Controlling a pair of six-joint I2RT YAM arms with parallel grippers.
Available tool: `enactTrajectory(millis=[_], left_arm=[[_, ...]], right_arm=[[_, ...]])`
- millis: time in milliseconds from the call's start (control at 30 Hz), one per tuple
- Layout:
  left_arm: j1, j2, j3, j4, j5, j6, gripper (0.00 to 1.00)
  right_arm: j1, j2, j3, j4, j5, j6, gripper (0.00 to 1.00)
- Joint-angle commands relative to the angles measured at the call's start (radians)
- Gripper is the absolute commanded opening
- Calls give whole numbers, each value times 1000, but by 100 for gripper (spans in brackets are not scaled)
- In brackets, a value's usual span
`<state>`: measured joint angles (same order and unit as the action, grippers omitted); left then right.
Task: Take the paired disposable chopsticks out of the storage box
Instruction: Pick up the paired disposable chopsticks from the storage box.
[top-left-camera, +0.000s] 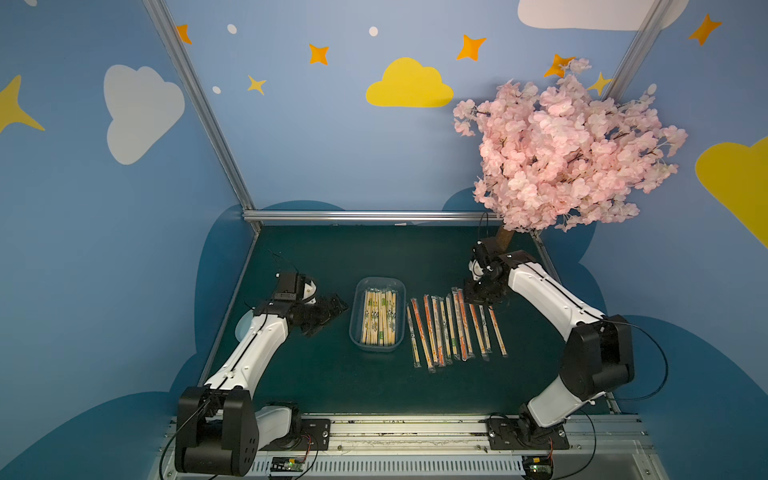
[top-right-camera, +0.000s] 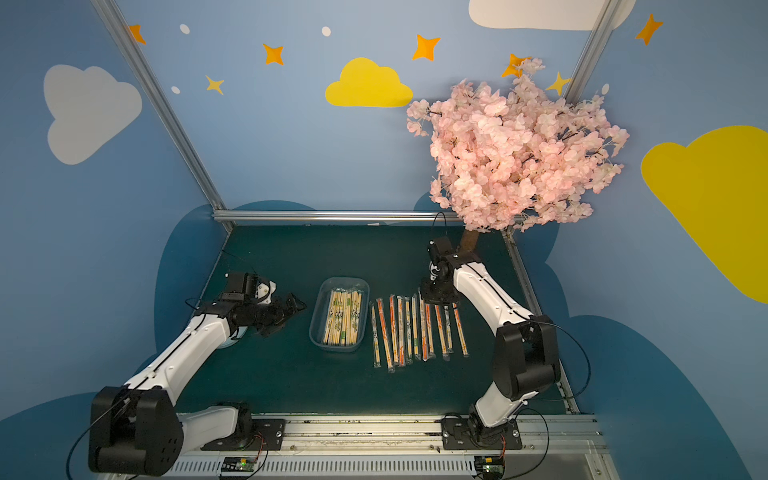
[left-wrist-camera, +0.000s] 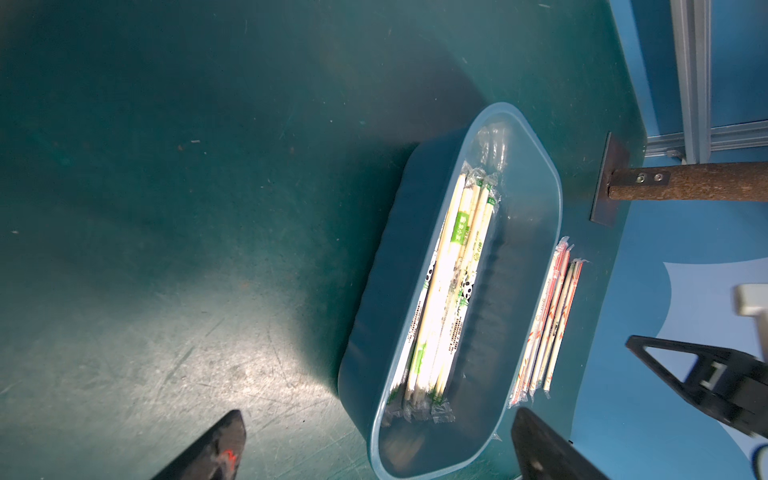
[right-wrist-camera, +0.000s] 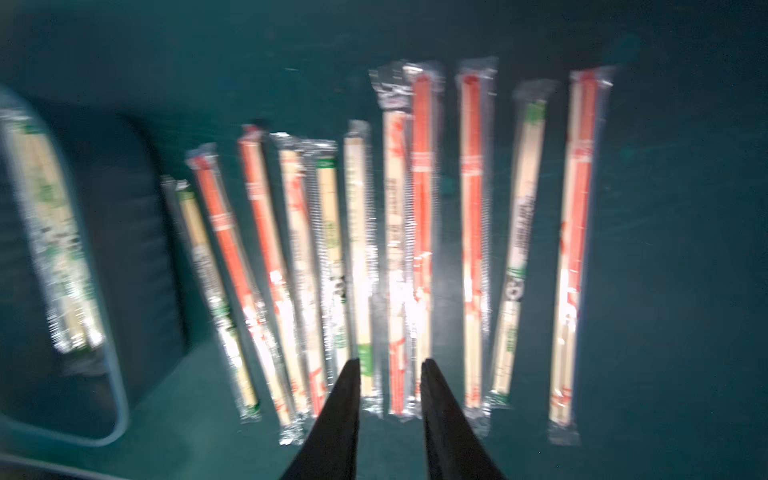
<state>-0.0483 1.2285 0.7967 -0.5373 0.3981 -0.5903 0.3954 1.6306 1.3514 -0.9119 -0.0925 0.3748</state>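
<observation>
The storage box (top-left-camera: 358, 328) (top-right-camera: 318, 328), a bluish clear tub, sits mid-table with several paired disposable chopsticks (top-left-camera: 379, 318) (top-right-camera: 344, 318) lying lengthwise inside. More sleeved pairs (top-left-camera: 455, 328) (top-right-camera: 419, 328) lie in a row on the mat to its right. My left gripper (top-left-camera: 328, 318) (top-right-camera: 289, 320) hovers left of the box, open wide; its wrist view shows the box (left-wrist-camera: 386, 291) and its chopsticks (left-wrist-camera: 446, 291) between the spread jaws (left-wrist-camera: 379, 415). My right gripper (top-left-camera: 478, 297) (right-wrist-camera: 390, 361) hangs over the far ends of the row (right-wrist-camera: 419, 232), jaws apart and holding nothing.
A pink blossom tree (top-left-camera: 569, 145) overhangs the back right corner, its trunk (left-wrist-camera: 685, 187) bolted to the mat behind the right arm. Aluminium frame posts (top-left-camera: 199, 108) and blue walls close in the mat. The arms' base rail (top-left-camera: 395, 432) runs along the front edge.
</observation>
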Motion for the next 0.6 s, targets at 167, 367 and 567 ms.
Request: enactTrajectory(millis=[167,367,567], left_arm=[[-2,7,11,-19,-31,17,100],[2,13,15,-30,-52,17,100],[9,6,13,-33,-50,21,100]], right_arm=[[240,93,160,104,-174,172,29],[383,270,338,74,-145,198,29],[456,436,480,-7,-50,218,28]])
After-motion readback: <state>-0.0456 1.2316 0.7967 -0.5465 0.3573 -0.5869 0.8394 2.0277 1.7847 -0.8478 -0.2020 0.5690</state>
